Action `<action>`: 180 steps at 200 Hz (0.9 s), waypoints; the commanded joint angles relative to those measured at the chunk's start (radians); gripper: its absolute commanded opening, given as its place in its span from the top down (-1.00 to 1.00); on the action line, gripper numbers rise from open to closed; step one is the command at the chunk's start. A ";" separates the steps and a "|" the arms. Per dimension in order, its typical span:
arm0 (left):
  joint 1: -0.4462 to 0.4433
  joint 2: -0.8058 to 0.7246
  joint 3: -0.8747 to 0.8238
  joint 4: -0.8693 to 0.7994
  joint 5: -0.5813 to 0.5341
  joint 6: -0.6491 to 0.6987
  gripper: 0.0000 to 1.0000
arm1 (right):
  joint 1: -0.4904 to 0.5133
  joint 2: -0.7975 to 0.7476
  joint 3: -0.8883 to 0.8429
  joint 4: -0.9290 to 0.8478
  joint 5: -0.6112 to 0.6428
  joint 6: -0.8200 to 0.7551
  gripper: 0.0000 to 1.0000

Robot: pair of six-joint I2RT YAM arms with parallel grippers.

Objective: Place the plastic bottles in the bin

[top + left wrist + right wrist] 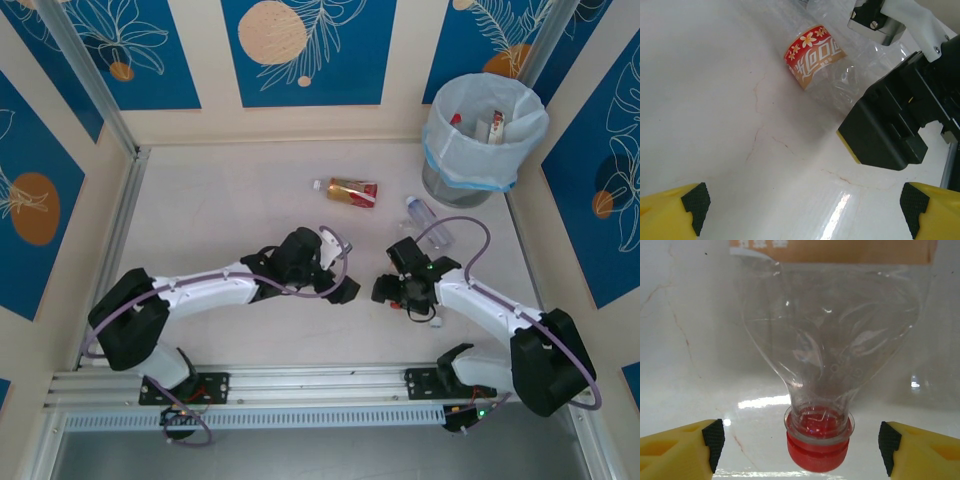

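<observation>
Right gripper hangs with fingers spread around a bottle, and the left gripper facing it is likewise spread but empty. Well away from both stands the bin, a few bottles already in it, while a red-labelled bottle and a clear bottle lie beyond the grippers on the bin's side. Nearest, a crumpled bottle lies between the right fingers, its red cap touching neither pad, likely lined up for a firm pinch on the narrow neck.

The round grey bin, lined with a pale bag, stands upright holding two bottles. Left of it a gold-labelled bottle lies flat; a clear bottle lies just beside the bin.
</observation>
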 commanded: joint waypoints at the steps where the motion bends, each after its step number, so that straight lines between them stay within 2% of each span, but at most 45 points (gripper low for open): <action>1: -0.016 0.021 0.038 0.038 -0.021 -0.034 -0.98 | 0.011 0.015 -0.027 0.045 0.028 0.019 -0.58; 27: -0.020 0.033 0.046 0.038 -0.026 -0.041 -0.98 | 0.013 0.015 -0.058 0.097 0.025 0.035 -0.49; 74: -0.022 0.036 0.049 0.037 -0.033 -0.046 -0.98 | 0.014 0.016 -0.090 0.128 0.027 0.043 -0.46; 144: -0.025 0.032 0.037 0.043 -0.047 -0.055 -0.98 | 0.021 0.011 -0.108 0.150 0.046 0.050 -0.19; 180: -0.025 0.026 0.031 0.057 -0.051 -0.054 -0.98 | 0.022 0.009 -0.111 0.139 0.066 0.072 0.07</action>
